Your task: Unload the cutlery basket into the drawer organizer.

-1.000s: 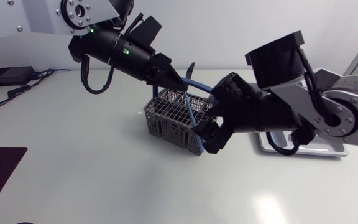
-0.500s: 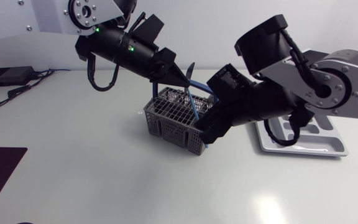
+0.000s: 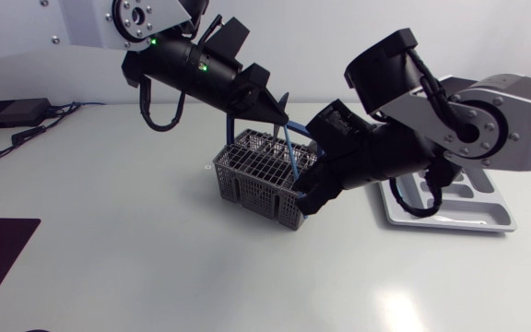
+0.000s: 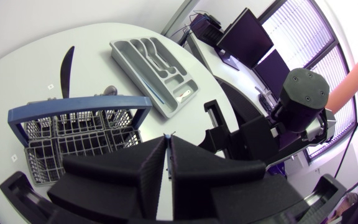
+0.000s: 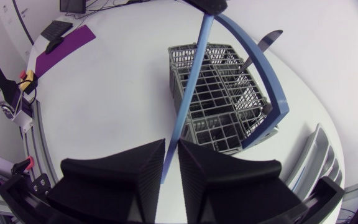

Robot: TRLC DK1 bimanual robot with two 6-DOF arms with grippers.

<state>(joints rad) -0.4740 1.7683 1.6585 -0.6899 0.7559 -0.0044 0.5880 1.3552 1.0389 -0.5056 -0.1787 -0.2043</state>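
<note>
Left arm: thick, round and black, with two small green lights on it.
Left shoulder: a white block with a round silver-and-black joint and small screws.
Left cable: thin and black, hanging in a loop.
Right arm: smooth silver-grey links with round black joints and a big black drum.
Right cable: black and curved.
Left gripper: dull black, with two wide wedge fingers.
Right gripper: the same dull black wedges.

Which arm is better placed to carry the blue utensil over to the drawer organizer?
Right, probably: the right gripper has the blue utensil between its fingers, and the drawer organizer lies on that arm's side.
</note>
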